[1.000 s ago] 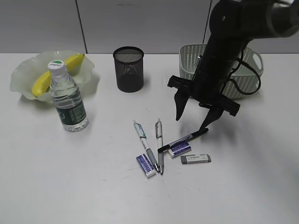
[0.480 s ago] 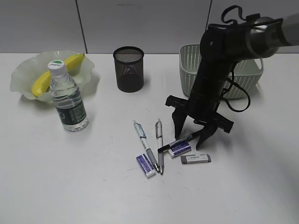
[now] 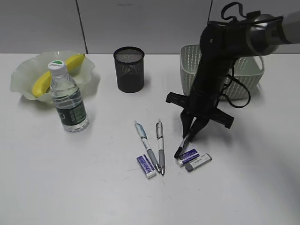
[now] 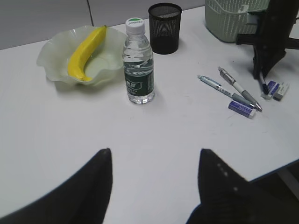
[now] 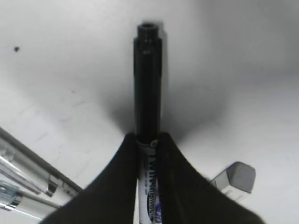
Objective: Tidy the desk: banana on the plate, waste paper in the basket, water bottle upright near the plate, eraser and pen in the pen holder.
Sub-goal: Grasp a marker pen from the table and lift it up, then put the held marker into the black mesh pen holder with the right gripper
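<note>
My right gripper [image 3: 190, 134] [image 5: 147, 138] is shut on a black marker pen [image 3: 180, 150] [image 5: 147, 84], which slants down to the desk [image 3: 93, 187] beside two erasers [image 3: 188, 156] [image 3: 199, 161]. Two grey pens [image 3: 144, 139] [image 3: 160, 145] and a third eraser [image 3: 146, 166] lie to their left. The banana [image 3: 75, 61] lies in the plate [image 3: 21, 75]. The water bottle [image 3: 68, 101] stands upright in front of it. The pen holder [image 3: 129, 69] stands at the back centre. My left gripper [image 4: 155, 151] is open over bare desk. A pale scrap, perhaps the waste paper [image 4: 242, 8], shows in the basket [image 3: 190, 65].
The right arm [image 3: 220, 61] stands in front of the basket and hides part of it. A grey wall [image 3: 140, 23] runs behind the desk. The desk's front edge [image 4: 275, 168] shows at the lower right of the left wrist view.
My right gripper came down over the black pen and shut on it. The pen has swung to point down-left, and the two erasers beside it shifted slightly. The left gripper has not moved.
</note>
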Motion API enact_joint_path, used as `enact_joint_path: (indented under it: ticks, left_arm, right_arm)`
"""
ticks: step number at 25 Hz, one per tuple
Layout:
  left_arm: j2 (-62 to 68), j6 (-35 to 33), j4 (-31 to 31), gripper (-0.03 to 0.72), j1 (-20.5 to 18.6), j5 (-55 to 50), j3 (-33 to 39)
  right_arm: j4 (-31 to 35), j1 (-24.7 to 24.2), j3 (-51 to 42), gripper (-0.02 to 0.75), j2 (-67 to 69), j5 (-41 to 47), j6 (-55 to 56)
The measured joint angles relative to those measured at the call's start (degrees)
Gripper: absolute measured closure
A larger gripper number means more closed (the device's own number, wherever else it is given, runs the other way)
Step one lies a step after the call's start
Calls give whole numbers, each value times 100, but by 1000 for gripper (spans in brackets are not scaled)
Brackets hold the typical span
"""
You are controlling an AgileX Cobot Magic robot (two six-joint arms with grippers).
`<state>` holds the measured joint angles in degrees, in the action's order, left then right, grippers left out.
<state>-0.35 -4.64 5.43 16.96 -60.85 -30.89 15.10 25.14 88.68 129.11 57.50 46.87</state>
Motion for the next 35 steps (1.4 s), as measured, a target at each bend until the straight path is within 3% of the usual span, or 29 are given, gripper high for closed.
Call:
enact_joint_path:
  ticks: [6, 13, 18, 24, 32, 35]
  left_arm:
    - [0, 0, 0, 253, 0, 0, 0]
    - [0, 0, 0, 253, 0, 0, 0]
    - [0, 0, 0, 253, 0, 0, 0]
    - [0, 0, 0, 253, 0, 0, 0]
    - [0, 0, 0, 253, 0, 0, 0]
    - [0, 0, 0, 253, 0, 0, 0]
  right_arm:
    - [-44, 169, 537, 638, -122, 57, -596]
    - [186, 543, 1367, 638, -729, -401, -2290]
    - [276, 754, 1747, 638, -917, -1694, -3658]
    - [20, 762, 1766, 638, -777, -3680, -4479]
    - [-483, 762, 1766, 638, 110, -6103, -4687]
    - [-509, 762, 1761, 638, 298, -6589, -4687]
